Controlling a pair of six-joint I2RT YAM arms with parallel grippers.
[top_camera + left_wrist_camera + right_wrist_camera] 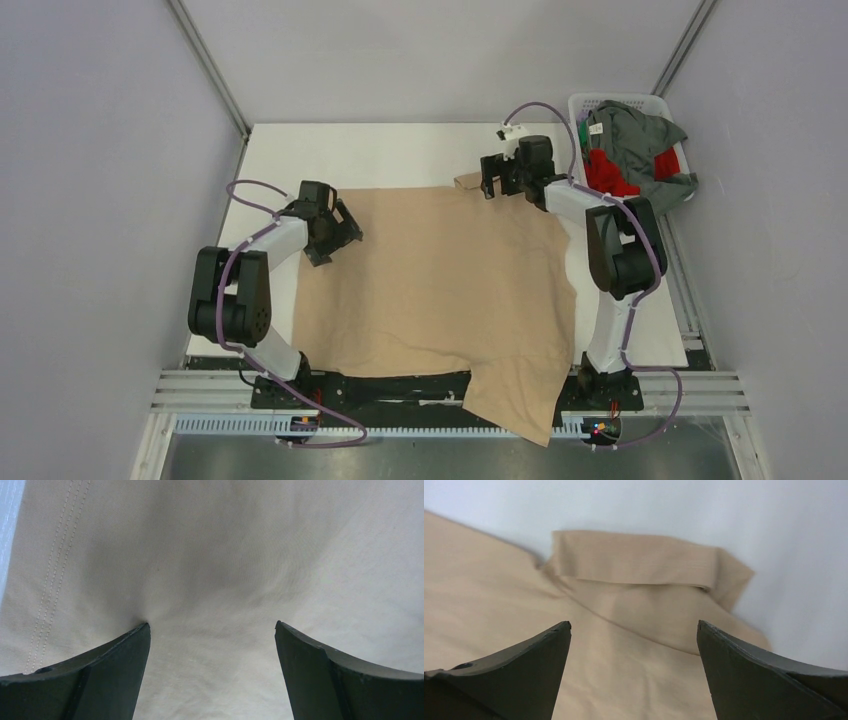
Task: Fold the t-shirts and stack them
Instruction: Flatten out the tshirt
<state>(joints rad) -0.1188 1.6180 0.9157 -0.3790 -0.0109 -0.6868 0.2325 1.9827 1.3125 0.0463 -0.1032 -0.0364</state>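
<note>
Tan t-shirt [430,290] spread flat, sleeve [467,181] far-right

A white basket [640,100] stands by the table's [400,155] far-right corner.

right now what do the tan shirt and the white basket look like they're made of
Tan shirt: soft matte cloth, probably cotton knit; it creases and shows stitched rows near one edge. White basket: likely rigid plastic, smooth, with a moulded rim; too small to be sure.
</note>
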